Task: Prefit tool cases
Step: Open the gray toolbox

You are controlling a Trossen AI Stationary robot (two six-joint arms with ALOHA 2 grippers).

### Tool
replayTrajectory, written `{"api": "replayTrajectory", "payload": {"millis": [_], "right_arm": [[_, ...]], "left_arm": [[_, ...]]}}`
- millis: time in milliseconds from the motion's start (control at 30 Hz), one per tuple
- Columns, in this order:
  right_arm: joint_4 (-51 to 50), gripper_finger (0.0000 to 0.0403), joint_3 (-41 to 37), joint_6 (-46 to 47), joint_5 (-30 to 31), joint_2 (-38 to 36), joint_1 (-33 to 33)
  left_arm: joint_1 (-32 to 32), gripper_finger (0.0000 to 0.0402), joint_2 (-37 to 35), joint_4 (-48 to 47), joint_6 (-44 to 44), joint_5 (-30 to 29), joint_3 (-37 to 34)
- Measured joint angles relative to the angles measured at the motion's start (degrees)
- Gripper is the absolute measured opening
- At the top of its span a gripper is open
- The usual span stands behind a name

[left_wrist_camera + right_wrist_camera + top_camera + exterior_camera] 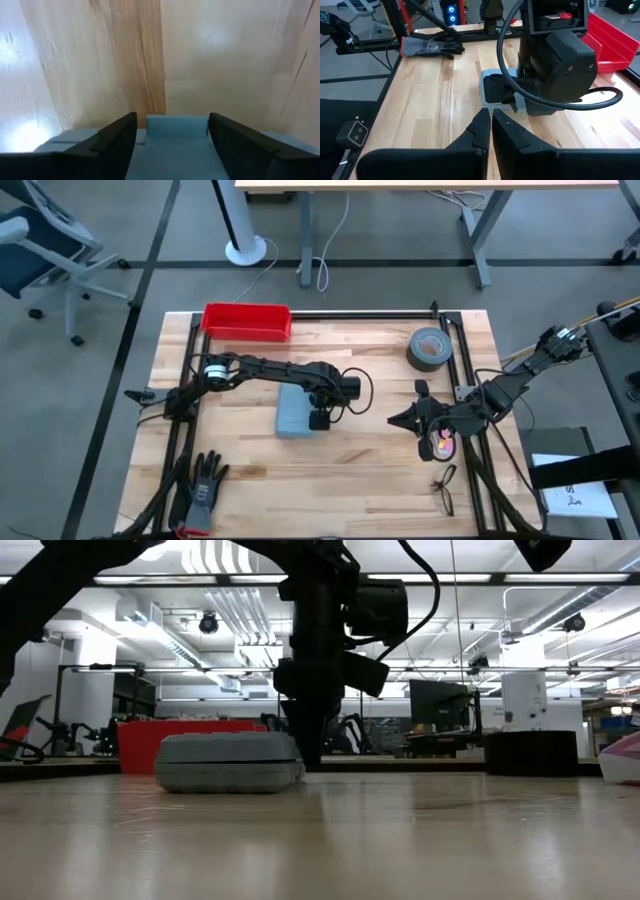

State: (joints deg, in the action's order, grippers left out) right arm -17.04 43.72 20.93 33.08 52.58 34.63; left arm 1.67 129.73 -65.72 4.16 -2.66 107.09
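The grey-blue tool case (291, 412) lies shut and flat on the wooden table near its middle; the low view shows it as a low slab (228, 762). My left gripper (172, 118) points down at the case's right edge (320, 418). It is open, one finger on each side of a small raised tab (177, 126) on that edge. My right gripper (402, 420) hovers shut to the right of the case, with nothing in it (490, 119). My left gripper comes from above, pointing down, with a finger (120, 135) on each side of the tab at the middle of the case's right edge. I cannot tell whether they touch the tab. The case lies flat on the table.
A red bin (247, 320) stands at the far edge and a roll of grey tape (430, 348) at the far right. A black glove (203, 490) lies at the near left, glasses (445, 488) at the near right. Black frame rails (462, 370) run along the sides.
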Motion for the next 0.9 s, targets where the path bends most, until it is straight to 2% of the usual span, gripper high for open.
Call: {"api": "replayTrajectory", "payload": {"millis": [500, 900], "right_arm": [[0.01, 0.0000, 0.00, -0.01, 0.04, 0.00, 0.00], [0.00, 0.0000, 0.00, 0.02, 0.02, 0.00, 0.00]], "left_arm": [[-0.40, 0.0245, 0.00, -3.68, 0.15, 0.09, 0.13], [-0.63, 0.0212, 0.00, -4.11, 2.65, 0.11, 0.09]]}}
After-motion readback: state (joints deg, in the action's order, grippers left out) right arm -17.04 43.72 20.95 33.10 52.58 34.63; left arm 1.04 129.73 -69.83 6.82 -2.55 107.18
